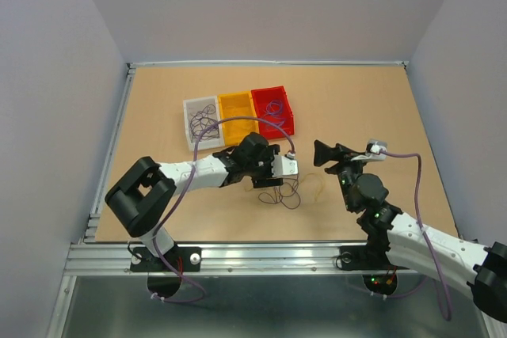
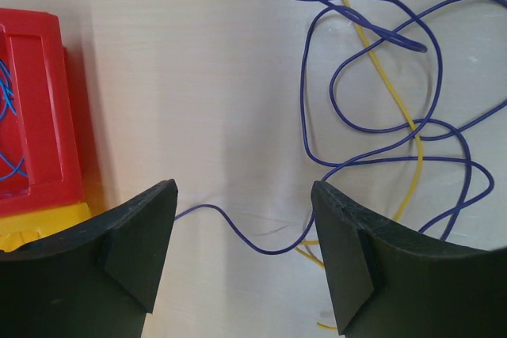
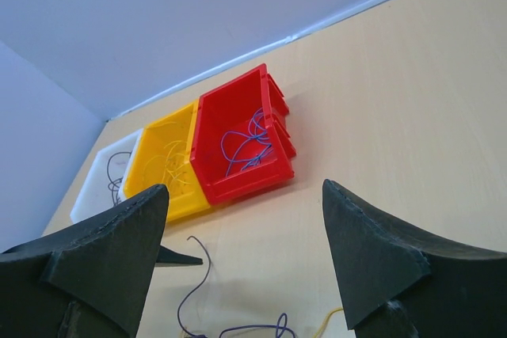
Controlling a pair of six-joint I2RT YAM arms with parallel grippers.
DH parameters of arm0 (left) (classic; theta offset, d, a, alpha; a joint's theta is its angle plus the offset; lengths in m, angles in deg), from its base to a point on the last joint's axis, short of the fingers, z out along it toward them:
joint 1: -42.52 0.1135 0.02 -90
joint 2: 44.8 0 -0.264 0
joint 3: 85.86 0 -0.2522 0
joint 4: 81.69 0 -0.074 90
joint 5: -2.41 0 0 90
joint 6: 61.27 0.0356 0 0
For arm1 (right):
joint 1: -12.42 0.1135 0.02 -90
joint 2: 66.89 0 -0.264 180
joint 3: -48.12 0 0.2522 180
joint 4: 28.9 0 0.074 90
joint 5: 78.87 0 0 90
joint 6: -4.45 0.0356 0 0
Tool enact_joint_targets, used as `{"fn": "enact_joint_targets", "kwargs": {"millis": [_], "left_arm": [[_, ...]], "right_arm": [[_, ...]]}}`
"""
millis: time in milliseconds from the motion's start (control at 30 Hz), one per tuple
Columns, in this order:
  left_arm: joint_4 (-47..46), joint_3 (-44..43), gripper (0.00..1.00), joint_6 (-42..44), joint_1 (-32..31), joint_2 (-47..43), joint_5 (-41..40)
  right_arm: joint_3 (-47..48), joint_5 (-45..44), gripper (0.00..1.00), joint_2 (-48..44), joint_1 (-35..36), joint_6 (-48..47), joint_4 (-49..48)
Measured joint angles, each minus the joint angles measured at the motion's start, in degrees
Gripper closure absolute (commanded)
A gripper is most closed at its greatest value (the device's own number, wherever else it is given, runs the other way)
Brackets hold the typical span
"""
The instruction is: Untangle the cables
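The cables (image 1: 287,192) lie loose on the table between the two arms: thin purple loops tangled with a yellow wire (image 1: 315,187). My left gripper (image 1: 269,181) hangs right over their left side. In the left wrist view it (image 2: 244,195) is open, and one purple wire (image 2: 261,247) runs on the table across the gap between its fingers, with the yellow wire (image 2: 380,77) crossing the purple loops to the right. My right gripper (image 1: 323,156) is open and empty, raised to the right of the bunch. In the right wrist view (image 3: 244,189) a purple wire end (image 3: 194,282) shows below.
Three bins stand in a row behind the bunch: a white one (image 1: 200,120) with dark wires, a yellow one (image 1: 236,110) with yellow wires, and a red one (image 1: 273,108) with purple-blue wires. The red bin (image 2: 36,116) is close to my left gripper's left finger.
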Motion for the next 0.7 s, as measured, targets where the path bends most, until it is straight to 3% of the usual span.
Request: {"fn": "enact_joint_targets", "kwargs": {"millis": [133,267,467,700], "left_arm": [[0.48,-1.07,0.29,0.28,0.0,1.42,-1.33],[0.74,-1.46,0.3,0.46,0.0,1.51,-1.97],[2.23,-1.49,0.24,0.44,0.0,0.24,1.44],[4.46,-1.49,0.21,0.92,0.0,-9.03,7.82]], "right_arm": [[0.0,0.44,0.17,0.44,0.0,0.02,0.04],[0.0,0.87,0.17,0.44,0.0,0.02,0.04],[0.0,1.2,0.17,0.39,0.0,0.0,0.04],[0.0,1.2,0.17,0.44,0.0,0.02,0.04]]}}
